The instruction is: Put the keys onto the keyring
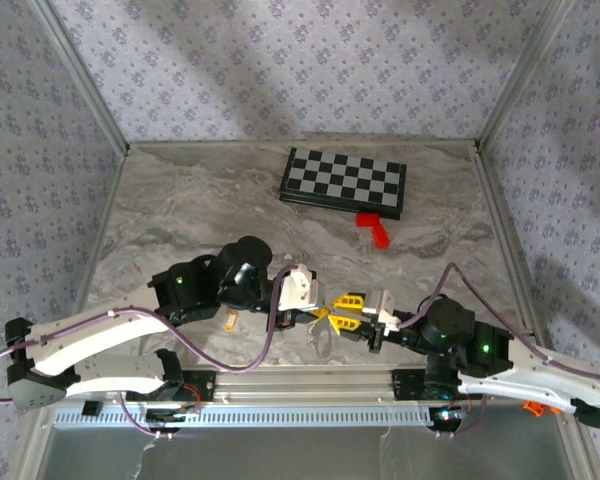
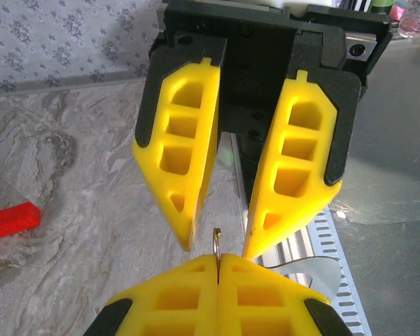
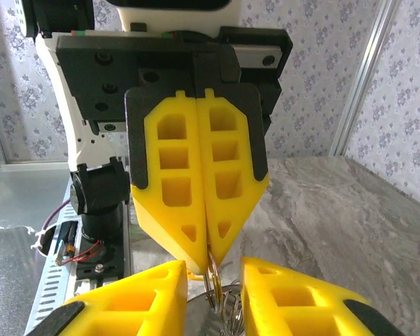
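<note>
— Where's the keyring (image 3: 220, 297)?
— Thin silvery loops, hanging well nearer than the chessboard (image 1: 343, 182), pinched between the left gripper's (image 2: 218, 260) closed yellow fingers.
— And the right gripper (image 2: 218, 243)?
— Its fingers stand apart, either side of the ring.
— The key (image 1: 231, 320)?
— Orange-headed, lying on the grey marbled table (image 1: 180, 220), near-left of the chessboard. Floral wallpaper (image 1: 280, 60) stands behind.

Light bright and even, daylight-like; all three views readable.
Top view: slanting pale bands and soft shade across the floral-patterned grey wall panels (image 1: 280, 60); faint soft shadows on the grey marbled tabletop (image 1: 180, 210); slight grain. Left wrist view: pale sheen on the dull grey metal sheet (image 2: 392, 154); far wall soft.
</note>
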You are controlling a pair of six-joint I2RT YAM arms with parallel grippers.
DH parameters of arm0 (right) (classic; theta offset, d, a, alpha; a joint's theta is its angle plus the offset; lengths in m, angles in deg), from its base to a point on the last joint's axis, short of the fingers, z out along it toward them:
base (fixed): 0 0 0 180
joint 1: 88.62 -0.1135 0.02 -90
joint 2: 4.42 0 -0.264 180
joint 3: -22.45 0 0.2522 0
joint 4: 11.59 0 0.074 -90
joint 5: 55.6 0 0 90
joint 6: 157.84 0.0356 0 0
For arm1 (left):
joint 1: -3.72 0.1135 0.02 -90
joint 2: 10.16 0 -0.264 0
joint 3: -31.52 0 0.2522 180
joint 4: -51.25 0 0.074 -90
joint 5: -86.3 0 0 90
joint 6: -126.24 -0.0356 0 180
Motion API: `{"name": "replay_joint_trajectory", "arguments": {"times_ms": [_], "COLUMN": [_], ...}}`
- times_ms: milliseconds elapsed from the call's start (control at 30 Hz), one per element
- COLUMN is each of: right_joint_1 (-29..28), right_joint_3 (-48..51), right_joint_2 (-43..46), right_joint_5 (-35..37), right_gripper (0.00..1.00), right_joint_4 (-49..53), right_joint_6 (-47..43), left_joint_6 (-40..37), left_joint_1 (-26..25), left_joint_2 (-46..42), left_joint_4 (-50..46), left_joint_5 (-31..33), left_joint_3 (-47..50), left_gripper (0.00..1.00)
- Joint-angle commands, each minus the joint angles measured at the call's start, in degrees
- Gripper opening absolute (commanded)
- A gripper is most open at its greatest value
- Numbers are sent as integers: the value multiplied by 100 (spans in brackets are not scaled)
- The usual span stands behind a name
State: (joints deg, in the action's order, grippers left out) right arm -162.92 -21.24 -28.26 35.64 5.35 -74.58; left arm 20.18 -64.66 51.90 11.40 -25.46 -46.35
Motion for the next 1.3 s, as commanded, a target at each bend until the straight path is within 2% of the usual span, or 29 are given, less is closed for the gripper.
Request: {"name": "replay_joint_trajectory", "arguments": {"times_ms": [0, 200, 333, 433, 500, 567, 767, 900, 1267], "right_joint_1": [-60, -71, -78, -85, -91, -84, -84, -76, -53], "right_joint_3": [-195, -260, -267, -263, -187, -106, 182, 288, 460], "right_joint_2": [-46, -84, -84, -48, 54, 162, 519, 508, 259], "right_joint_5": [208, 379, 492, 519, 432, 317, -253, -542, -774], "right_gripper": [28, 14, 0, 0, 0, 0, 0, 0, 0], "right_joint_4": [96, 160, 164, 143, -23, -233, -1076, -1427, -2157], "right_joint_6": [-99, -173, -204, -205, -190, -162, -84, 13, 156], "left_joint_6": [-100, -130, -122, -63, 15, 123, 659, 1111, 1434], "left_joint_1": [-48, -88, -90, -92, -97, -96, -38, 63, 62], "left_joint_2": [7, 52, 43, -26, -142, -314, -1014, -1308, -1194], "left_joint_4": [-53, -98, -97, -58, 63, 315, 1496, 2199, 2775], "left_joint_5": [5, 46, 58, 72, 113, 128, 86, -180, -692], "left_joint_3": [-320, -338, -348, -300, -195, -2, 780, 1130, 1227], "left_gripper": [0, 0, 0, 3, 15, 21, 24, 25, 29]}}
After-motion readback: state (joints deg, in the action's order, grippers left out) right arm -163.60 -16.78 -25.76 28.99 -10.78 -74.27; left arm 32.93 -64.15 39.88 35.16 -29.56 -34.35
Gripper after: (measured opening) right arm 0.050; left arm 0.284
